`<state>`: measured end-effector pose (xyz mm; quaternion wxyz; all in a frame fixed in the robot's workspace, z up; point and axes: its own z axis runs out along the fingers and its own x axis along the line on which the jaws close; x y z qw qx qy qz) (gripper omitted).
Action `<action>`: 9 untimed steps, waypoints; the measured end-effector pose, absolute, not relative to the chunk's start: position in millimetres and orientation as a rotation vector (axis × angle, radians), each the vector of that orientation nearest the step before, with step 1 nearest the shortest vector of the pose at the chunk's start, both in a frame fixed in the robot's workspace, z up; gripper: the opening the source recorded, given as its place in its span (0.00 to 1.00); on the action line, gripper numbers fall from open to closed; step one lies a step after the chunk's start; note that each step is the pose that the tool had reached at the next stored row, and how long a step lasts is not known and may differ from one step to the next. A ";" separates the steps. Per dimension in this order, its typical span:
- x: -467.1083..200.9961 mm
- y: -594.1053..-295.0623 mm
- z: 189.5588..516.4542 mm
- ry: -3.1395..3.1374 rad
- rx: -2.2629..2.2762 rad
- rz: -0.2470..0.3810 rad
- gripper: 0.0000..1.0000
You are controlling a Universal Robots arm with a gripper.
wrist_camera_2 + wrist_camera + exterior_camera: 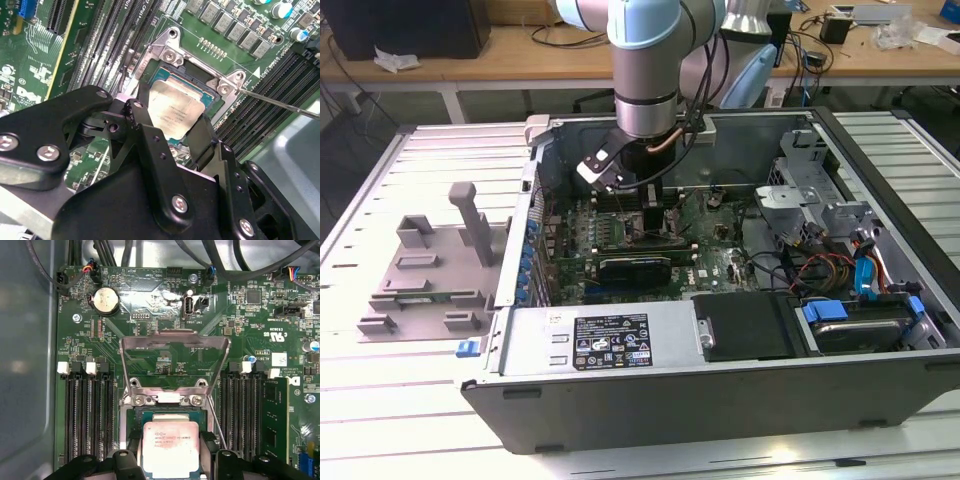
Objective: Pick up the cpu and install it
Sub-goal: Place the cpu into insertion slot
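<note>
Obs.: UR arm (645, 80) reaches down into an open PC case (720, 400) lying flat on the slatted desk (420, 420). In the exterior view the gripper (645, 200) is low over the motherboard (150, 305), approx. 11 o'clock from case centre.

The cpu (170, 447), silver top up, is at the CPU socket (165, 415) betw. the two black fingers (200, 140). The fingers are at its opposite edges, i.e. not yet clamped on it. Can't tell whether it is fully seated or just above the contacts.

Socket load plate (175, 342) is swung open and stands off the socket. DIMM slots (90, 410) flank the socket on both sides.

Grey plastic fixture (430, 270) lies on the desk at 9 o'clock from the case (the exterior view's left), just beside it.
</note>
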<state>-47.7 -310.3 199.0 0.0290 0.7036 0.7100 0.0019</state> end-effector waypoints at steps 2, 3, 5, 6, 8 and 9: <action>-47.7 -309.9 198.8 2.191 2.171 0.006 0.54; -47.7 -309.9 198.8 2.191 2.171 0.006 0.54; -47.7 -309.8 198.7 2.191 2.171 0.006 0.54; -47.7 -309.8 198.7 2.191 2.171 0.006 0.54; -47.8 -309.8 198.1 2.190 2.171 0.006 0.54; -47.8 -309.8 198.1 2.191 2.171 0.006 0.54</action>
